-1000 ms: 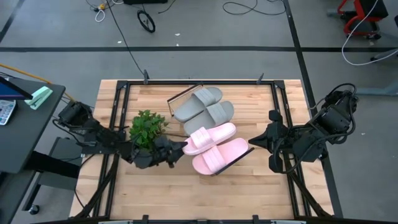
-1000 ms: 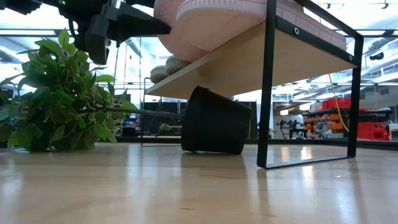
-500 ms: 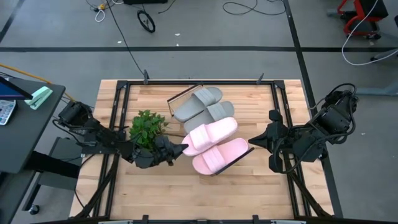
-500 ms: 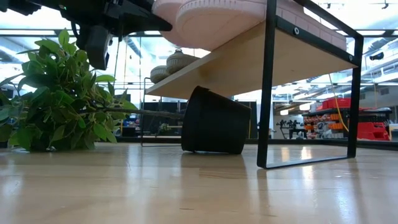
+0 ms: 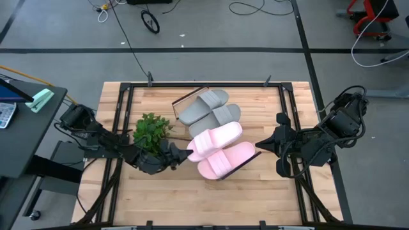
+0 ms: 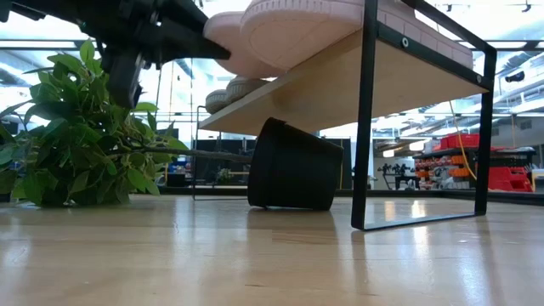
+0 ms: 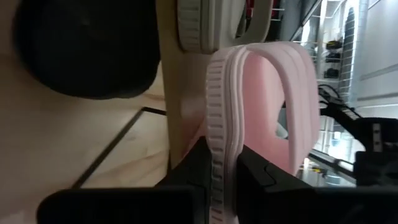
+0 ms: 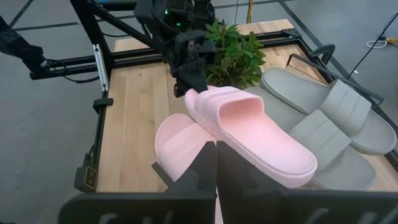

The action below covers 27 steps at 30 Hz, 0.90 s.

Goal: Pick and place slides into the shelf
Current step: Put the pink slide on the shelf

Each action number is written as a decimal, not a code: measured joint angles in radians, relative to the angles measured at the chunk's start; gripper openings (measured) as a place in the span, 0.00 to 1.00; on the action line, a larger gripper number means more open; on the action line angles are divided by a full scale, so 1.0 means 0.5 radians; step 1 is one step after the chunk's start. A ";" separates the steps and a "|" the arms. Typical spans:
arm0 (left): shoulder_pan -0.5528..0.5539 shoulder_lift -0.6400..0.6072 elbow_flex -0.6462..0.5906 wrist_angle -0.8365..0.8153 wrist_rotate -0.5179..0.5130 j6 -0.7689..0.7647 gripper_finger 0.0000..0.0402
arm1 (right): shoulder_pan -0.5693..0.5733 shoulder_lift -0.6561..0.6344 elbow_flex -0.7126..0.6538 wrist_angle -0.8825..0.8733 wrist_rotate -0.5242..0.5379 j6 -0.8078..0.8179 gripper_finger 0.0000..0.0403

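Pink slide [image 5: 214, 138] now pinched at its toe in the left claw [image 5: 181, 155], formerly spread wide beside it

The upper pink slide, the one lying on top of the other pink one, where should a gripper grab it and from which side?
Probably by the sole edge at the end facing the plant. The upper pink slide lies tilted across the lower pink slide, so that end overhangs the shelf, leaving room above and below. The left gripper is shut on that ribbed rim, coming from the plant side.
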 joint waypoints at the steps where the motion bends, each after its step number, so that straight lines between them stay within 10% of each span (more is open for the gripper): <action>1: 0.000 0.000 0.000 -0.020 -0.001 -0.002 0.10 | 0.000 0.000 0.000 0.000 0.000 0.003 0.01; 27: 0.067 -0.001 -0.002 -0.063 0.112 0.143 0.10 | 0.000 -0.001 0.000 0.000 -0.002 0.024 0.01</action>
